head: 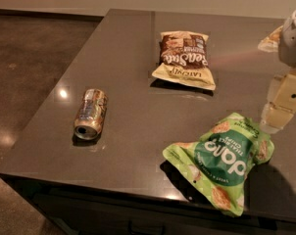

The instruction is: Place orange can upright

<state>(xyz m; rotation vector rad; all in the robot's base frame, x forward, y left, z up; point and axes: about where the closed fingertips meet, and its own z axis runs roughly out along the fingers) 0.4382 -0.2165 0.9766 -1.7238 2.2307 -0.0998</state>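
The can [90, 113] lies on its side at the left of the desk [133, 146], one end toward the camera, well apart from the claw [278, 115]. The claw hangs at the right edge, just beside a green bag [221, 163]. It is fully open, and it seems to hold nothing. A brown bag [184, 58] lies farther back.

Cream, blocky hand [274, 120] at right edge; dark dot [292, 96]; grey-white arm [295, 38].
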